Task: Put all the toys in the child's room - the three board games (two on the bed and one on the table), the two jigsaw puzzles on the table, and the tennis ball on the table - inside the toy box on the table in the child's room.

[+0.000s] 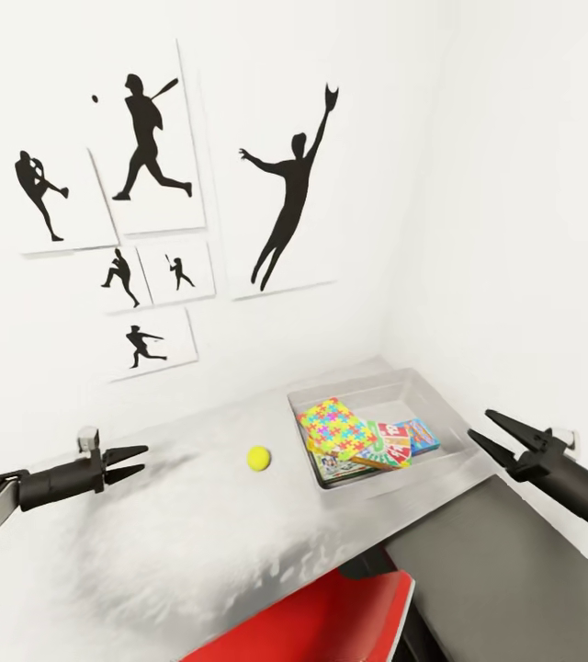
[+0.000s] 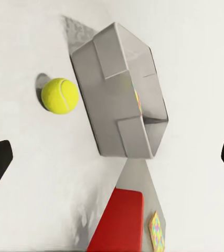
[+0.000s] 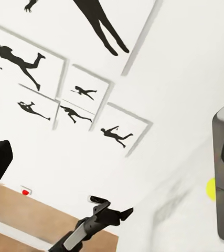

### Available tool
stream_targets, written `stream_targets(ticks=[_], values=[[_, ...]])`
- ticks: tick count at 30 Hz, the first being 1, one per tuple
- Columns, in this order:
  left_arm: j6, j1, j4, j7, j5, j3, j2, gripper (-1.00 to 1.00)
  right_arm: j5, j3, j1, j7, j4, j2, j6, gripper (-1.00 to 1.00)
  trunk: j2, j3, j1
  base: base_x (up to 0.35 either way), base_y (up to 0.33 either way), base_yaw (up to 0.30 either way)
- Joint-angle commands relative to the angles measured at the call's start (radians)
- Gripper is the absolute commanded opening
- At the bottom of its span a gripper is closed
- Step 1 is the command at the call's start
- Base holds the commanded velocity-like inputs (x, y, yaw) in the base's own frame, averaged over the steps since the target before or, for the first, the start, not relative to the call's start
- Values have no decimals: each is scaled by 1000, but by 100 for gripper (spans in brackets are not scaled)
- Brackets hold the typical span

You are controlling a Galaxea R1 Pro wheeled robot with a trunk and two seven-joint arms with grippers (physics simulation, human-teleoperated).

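Note:
The small yellow-green tennis ball (image 1: 258, 458) (image 2: 60, 95) rests on the marbled table (image 1: 175, 533), a short way left of the pale grey toy box (image 1: 404, 391) (image 2: 98, 100). Inside the box lies a bright jigsaw puzzle (image 1: 333, 425), with colourful board games (image 1: 402, 441) beside and under it. My left gripper (image 1: 136, 463) hovers open over the table left of the ball, pointing at it. At the box's right end my right gripper (image 1: 490, 432) is open with nothing in it. Another multicoloured jigsaw square (image 2: 157, 231) lies lower down, past the table's edge.
A red chair (image 1: 331, 621) (image 2: 119, 223) stands at the table's near edge. A lower dark grey cabinet (image 1: 514, 570) sits front right, under my right arm. Black baseball-player pictures (image 1: 152, 147) (image 3: 64, 89) hang on the white wall behind. The box sits in the room's corner.

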Motion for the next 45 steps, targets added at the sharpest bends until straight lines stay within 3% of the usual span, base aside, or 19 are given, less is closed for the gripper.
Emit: stream_targets(ticks=[1,12,24,31,39,45], values=[[9,-1,1,-2,7,-6,2,100,4,-3,0,6,0,1,2,100,-2,-1,1,-34,14,0],[7,-1,0,-1,9,-6,5,100,6,-52,6,-1,2,3,-9,100,-2,8,1,-17,32,0],[7,-1,-2,-7,8,-5,5,100,7,-52,7,-6,6,10,-12,100,-2,24,1,-254,1,-51],[-2,-1,-2,-48,7,-5,6,100,7,-52,7,-6,14,11,-12,100,-2,34,1,-303,-80,-93],[-9,1,-1,-61,6,-5,10,100,7,-51,7,-6,24,11,-20,100,-2,38,1,-43,1,-29],[-9,1,-1,-62,6,-5,10,100,46,-50,7,-4,25,11,-35,100,-2,38,1,-14,124,-2]])
